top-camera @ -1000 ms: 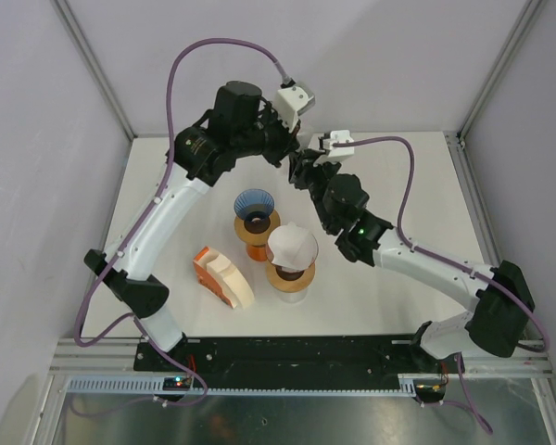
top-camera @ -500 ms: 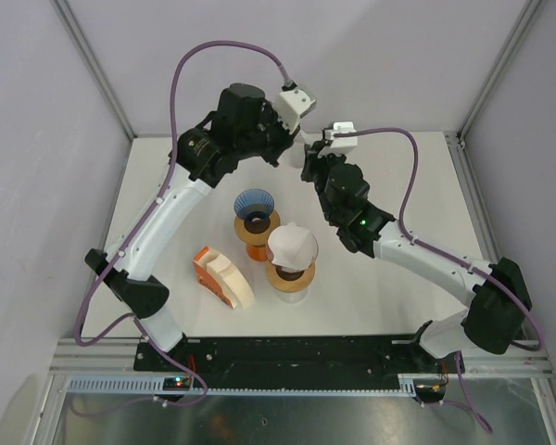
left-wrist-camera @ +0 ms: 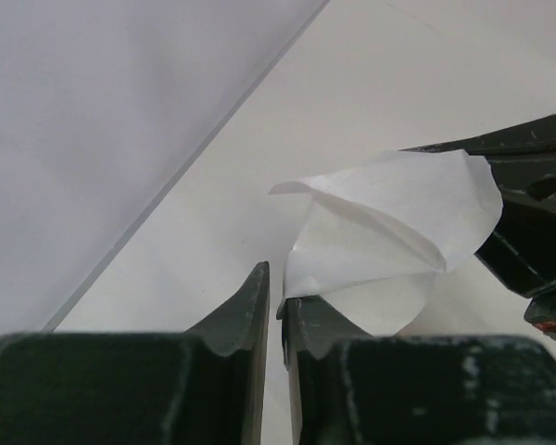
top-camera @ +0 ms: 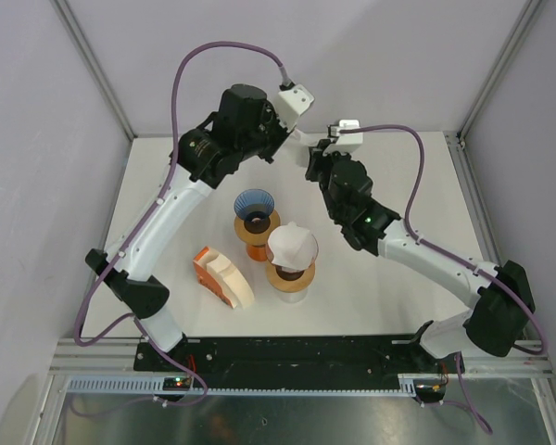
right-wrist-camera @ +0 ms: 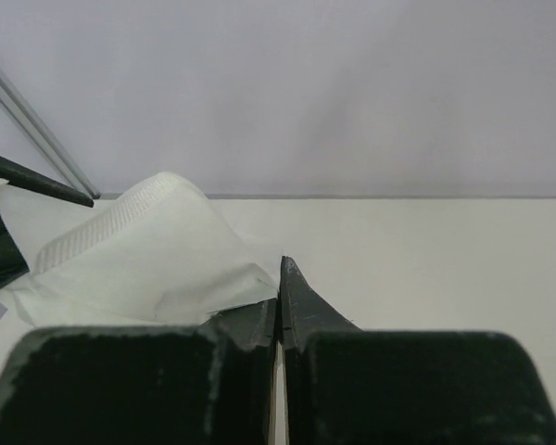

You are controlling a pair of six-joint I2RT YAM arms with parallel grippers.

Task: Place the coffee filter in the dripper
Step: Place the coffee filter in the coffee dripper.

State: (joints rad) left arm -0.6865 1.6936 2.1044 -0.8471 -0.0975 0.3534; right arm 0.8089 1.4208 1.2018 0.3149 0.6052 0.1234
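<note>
Overhead, the two arms meet above the far middle of the white table point(top-camera: 167, 278), but their black wrists crowd together there and the paper between them is barely visible from that view. The left wrist camera shows it plainly: a white coffee filter point(left-wrist-camera: 389, 232), partly spread into a loose cone, hangs in the air with one corner running into the narrow slit between the nearly closed fingers of the left gripper point(left-wrist-camera: 276, 295), which pinches it. At the right edge of that same view, dark fingers hold the filter's opposite side. The right wrist camera shows that grip from its own side. The right gripper point(right-wrist-camera: 278, 295) is clamped flat on the filter's edge, the crimped seam of the paper shows as a ribbed band, and a dark fingertip of the other arm pokes in at the left. Only the overhead view shows the rest of the table. An empty blue dripper point(top-camera: 253, 204) sits on an orange stand near the middle. Just beside it, nearer the bases, a second dripper point(top-camera: 291, 271) on a wooden stand already carries a white filter point(top-camera: 292, 246). To the left stands an orange holder point(top-camera: 204, 267) with a stack of filters point(top-camera: 235, 281). The held filter is beyond both drippers and not yet in either.
</note>
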